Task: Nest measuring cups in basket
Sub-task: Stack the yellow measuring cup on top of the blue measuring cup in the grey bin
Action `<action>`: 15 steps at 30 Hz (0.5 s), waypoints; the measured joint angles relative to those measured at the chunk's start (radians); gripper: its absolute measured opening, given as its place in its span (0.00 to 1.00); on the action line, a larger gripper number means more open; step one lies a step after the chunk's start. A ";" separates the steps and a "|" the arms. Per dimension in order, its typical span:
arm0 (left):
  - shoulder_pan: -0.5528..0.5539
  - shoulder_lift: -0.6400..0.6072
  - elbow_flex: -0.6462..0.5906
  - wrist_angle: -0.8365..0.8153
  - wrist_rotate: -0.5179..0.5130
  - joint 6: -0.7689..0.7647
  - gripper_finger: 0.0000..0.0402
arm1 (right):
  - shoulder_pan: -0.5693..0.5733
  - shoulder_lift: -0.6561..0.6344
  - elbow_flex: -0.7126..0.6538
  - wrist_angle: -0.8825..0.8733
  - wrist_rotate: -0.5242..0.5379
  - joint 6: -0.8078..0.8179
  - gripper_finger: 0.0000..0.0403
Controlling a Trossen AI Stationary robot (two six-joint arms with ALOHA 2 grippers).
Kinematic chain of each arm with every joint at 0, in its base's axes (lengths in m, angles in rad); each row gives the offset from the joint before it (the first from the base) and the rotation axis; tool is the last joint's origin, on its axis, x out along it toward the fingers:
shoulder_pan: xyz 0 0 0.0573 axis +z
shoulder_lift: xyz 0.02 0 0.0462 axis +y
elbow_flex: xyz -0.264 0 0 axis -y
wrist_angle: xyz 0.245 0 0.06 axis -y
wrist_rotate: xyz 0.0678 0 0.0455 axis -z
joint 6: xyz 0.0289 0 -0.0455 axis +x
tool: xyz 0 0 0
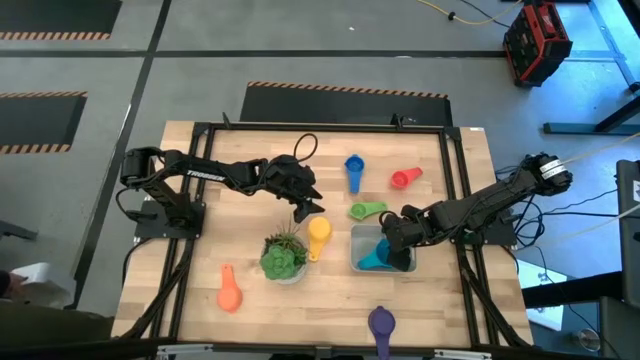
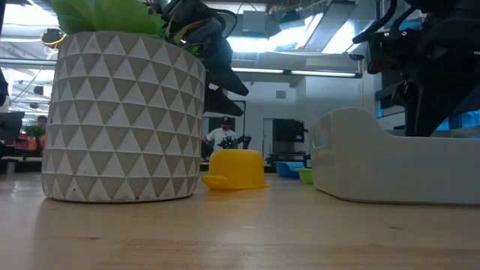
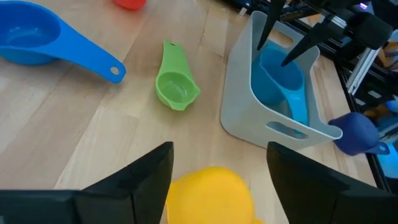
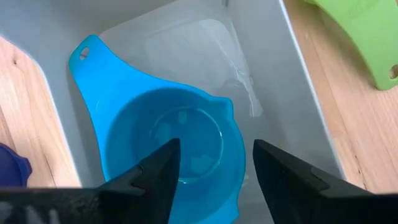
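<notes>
Basket lower right of wood table, teal cup inside; right gripper over it, fingers apart. Left gripper apart above yellow cup. Grey floor, hazard stripes around.

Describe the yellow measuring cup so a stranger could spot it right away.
Find the potted plant near the table's middle. The yellow measuring cup lies right beside it, upside down, under the left gripper. It is the only yellow scoop and the one nearest the plant.
</notes>
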 joint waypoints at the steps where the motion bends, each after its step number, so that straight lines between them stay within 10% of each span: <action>1: 0.000 0.000 0.000 0.000 -0.001 0.000 0.64 | 0.000 0.000 0.000 0.000 0.000 0.000 0.51; 15: 0.000 0.000 0.000 0.000 -0.010 0.003 0.67 | 0.000 -0.066 0.032 -0.015 -0.009 0.011 0.51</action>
